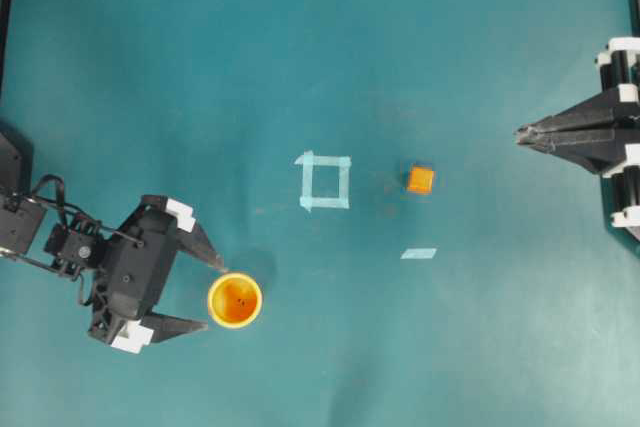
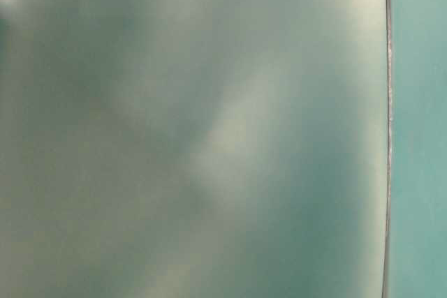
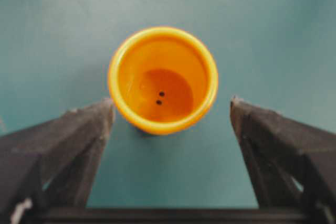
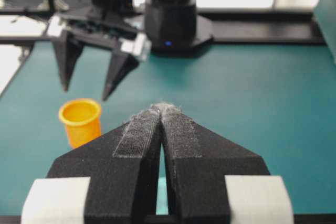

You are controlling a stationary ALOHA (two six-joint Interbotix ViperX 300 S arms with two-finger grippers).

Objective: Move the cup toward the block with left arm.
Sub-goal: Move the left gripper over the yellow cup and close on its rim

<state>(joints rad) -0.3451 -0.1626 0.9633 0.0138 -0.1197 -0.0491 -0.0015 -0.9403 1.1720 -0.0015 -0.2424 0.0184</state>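
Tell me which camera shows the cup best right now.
The left wrist view: the cup fills the centre, upright, its inside visible, between the open left gripper fingers. Overhead shows it small from above; the right wrist view shows its side, far off. The table-level view shows only blur.

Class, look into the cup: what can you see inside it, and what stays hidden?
The cup holds nothing: only its darker orange floor with two small dark dots. What lies under its base is covered.
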